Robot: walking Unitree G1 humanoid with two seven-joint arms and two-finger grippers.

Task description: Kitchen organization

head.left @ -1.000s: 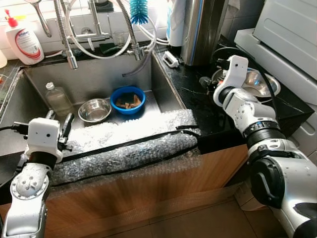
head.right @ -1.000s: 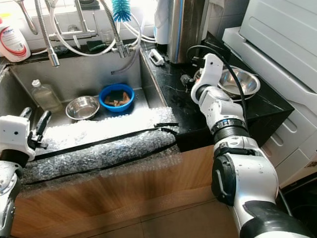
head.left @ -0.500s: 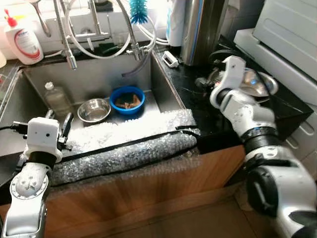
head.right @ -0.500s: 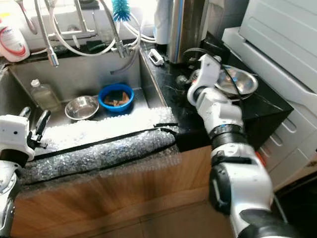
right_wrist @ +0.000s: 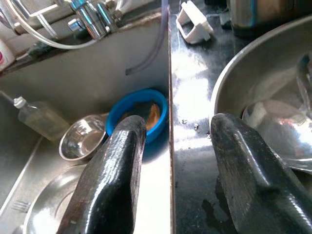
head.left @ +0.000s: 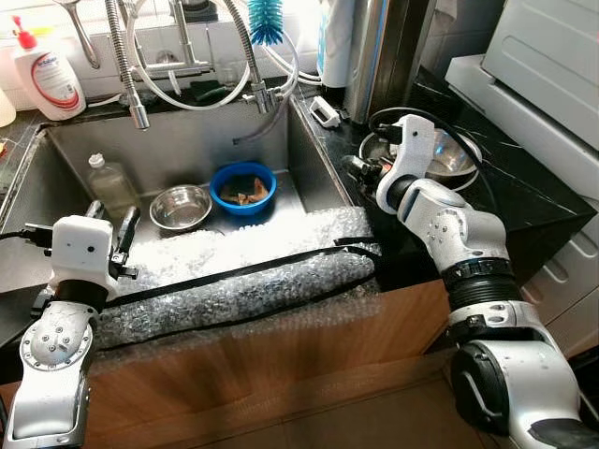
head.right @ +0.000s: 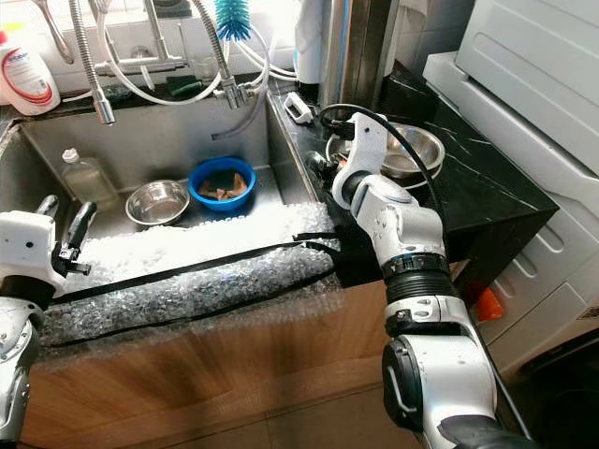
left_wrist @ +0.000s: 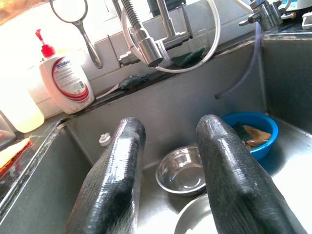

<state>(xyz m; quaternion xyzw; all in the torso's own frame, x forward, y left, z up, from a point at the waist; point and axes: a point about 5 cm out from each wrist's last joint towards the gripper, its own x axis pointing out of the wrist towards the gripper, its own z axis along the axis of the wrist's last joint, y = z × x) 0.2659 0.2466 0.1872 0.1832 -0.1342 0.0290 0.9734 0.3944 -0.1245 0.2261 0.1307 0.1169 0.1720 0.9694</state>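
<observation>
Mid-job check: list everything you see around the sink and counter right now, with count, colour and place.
Sink: one, steel, ahead of the robot.
Small bowl: one, steel, on the sink floor.
Blue bowl: one, holding brownish scraps, right of the small bowl.
Clear bottle: one, white cap, at the sink's left.
Soap bottle: one, white with red pump, on the back ledge.
Bottle brush: one, blue, above the taps.
Large bowl: one, steel, on the black counter.
Bubble wrap: one sheet, clear, along the sink's front edge.
Left gripper: open, over the sink's left.
Right gripper: open, over the counter beside the large bowl.
</observation>
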